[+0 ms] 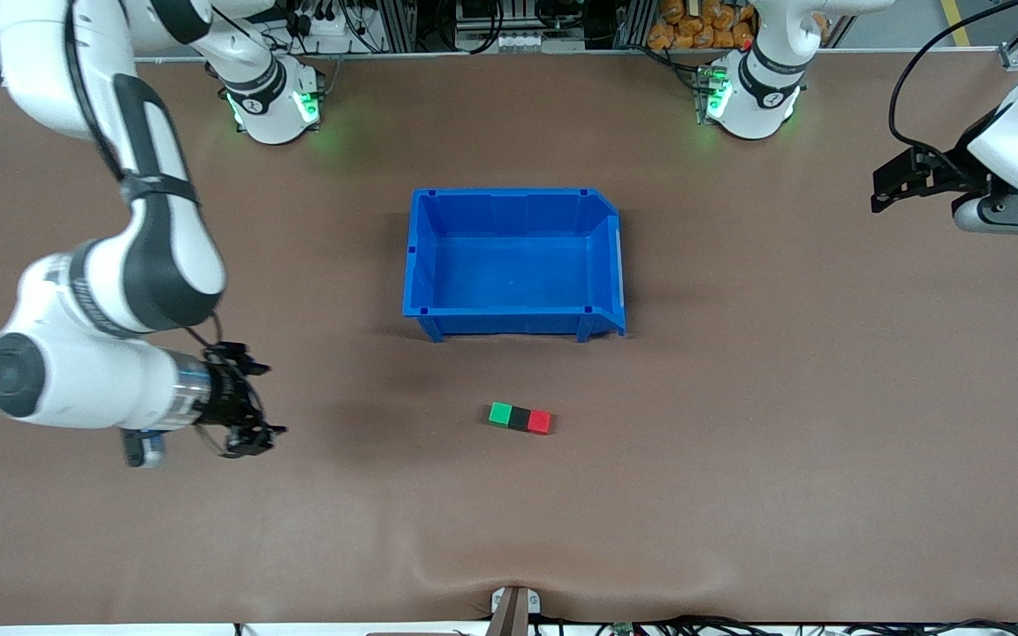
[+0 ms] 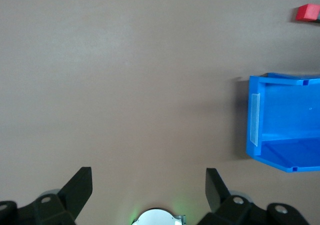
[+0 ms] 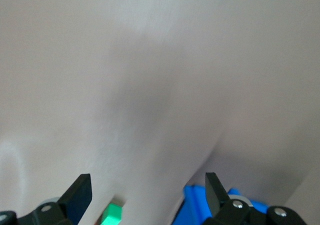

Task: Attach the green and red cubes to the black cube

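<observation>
The green cube (image 1: 500, 413), the black cube (image 1: 520, 418) and the red cube (image 1: 540, 421) lie in one row on the brown table, touching, the black one in the middle, nearer to the front camera than the blue bin. My right gripper (image 1: 254, 402) is open and empty above the table toward the right arm's end, well apart from the row. Its wrist view shows the green cube (image 3: 113, 215). My left gripper (image 1: 891, 187) is open and empty, raised at the left arm's end. Its wrist view shows the red cube (image 2: 307, 12).
An empty blue bin (image 1: 615, 265) stands at the table's middle, between the cubes and the arm bases. It also shows in the left wrist view (image 2: 260, 150) and the right wrist view (image 3: 197, 207). A bracket (image 1: 513, 605) sits at the table's front edge.
</observation>
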Action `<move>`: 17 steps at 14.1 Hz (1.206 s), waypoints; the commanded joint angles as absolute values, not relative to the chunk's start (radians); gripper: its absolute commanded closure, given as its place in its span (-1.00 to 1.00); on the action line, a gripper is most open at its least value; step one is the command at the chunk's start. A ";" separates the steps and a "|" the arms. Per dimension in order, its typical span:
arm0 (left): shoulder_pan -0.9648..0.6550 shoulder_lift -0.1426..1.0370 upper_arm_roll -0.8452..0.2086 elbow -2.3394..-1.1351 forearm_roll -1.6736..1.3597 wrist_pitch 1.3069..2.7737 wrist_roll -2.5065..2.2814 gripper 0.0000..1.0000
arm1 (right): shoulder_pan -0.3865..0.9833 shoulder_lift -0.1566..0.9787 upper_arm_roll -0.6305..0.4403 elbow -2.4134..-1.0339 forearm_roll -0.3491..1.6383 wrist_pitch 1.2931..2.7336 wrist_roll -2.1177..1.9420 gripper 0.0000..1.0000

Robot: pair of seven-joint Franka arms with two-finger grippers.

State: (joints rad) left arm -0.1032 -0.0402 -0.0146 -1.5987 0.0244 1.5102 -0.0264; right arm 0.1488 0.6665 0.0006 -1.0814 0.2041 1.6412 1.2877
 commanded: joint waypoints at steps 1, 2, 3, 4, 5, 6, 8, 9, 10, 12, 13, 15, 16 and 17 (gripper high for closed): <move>-0.094 -0.054 -0.012 -1.629 0.009 1.505 -0.025 -1.00 | 0.098 0.597 0.017 -1.118 0.128 1.570 1.118 -1.00; -0.094 -0.054 -0.014 -1.628 0.009 1.506 -0.025 -1.00 | 0.080 0.589 0.017 -1.118 0.123 1.537 1.038 -1.00; -0.094 -0.052 -0.014 -1.625 0.009 1.506 -0.025 -1.00 | 0.059 0.577 0.017 -1.117 0.123 1.519 0.981 -1.00; -0.092 -0.051 -0.014 -1.623 0.009 1.508 -0.025 -1.00 | 0.043 0.563 0.017 -1.117 0.123 1.510 0.944 -1.00; -0.091 -0.049 -0.012 -1.623 0.009 1.508 -0.023 -1.00 | 0.031 0.551 0.015 -1.118 0.120 1.496 0.895 -1.00; -0.091 -0.046 -0.011 -1.623 0.009 1.508 -0.023 -1.00 | 0.014 0.539 0.015 -1.118 0.118 1.474 0.824 -1.00; -0.092 -0.043 -0.011 -1.621 0.009 1.512 -0.023 -1.00 | -0.020 0.506 0.011 -1.120 0.114 1.434 0.667 -1.00; -0.092 -0.043 -0.011 -1.621 0.011 1.511 -0.021 -1.00 | -0.015 0.485 -0.012 -1.120 0.110 1.421 0.614 -1.00; -0.091 -0.038 -0.009 -1.621 0.021 1.514 -0.023 -1.00 | -0.011 0.468 -0.034 -1.120 0.110 1.395 0.570 -1.00; -0.083 -0.032 -0.009 -1.634 0.017 1.512 -0.040 -1.00 | -0.012 0.431 -0.070 -1.120 0.110 1.356 0.438 -1.00; -0.066 -0.029 -0.011 -1.626 0.009 1.522 -0.040 -1.00 | -0.014 0.416 -0.084 -1.120 0.110 1.332 0.364 -1.00; -0.064 -0.025 -0.011 -1.624 0.008 1.546 -0.021 -1.00 | -0.017 0.384 -0.106 -1.133 0.110 1.287 0.289 -1.00; -0.066 -0.026 -0.011 -1.624 0.008 1.546 -0.021 -1.00 | -0.020 0.355 -0.109 -1.164 0.110 1.287 0.275 -1.00; -0.064 -0.026 -0.011 -1.624 0.008 1.546 -0.021 -1.00 | -0.015 0.329 -0.112 -1.187 0.110 1.270 0.259 -1.00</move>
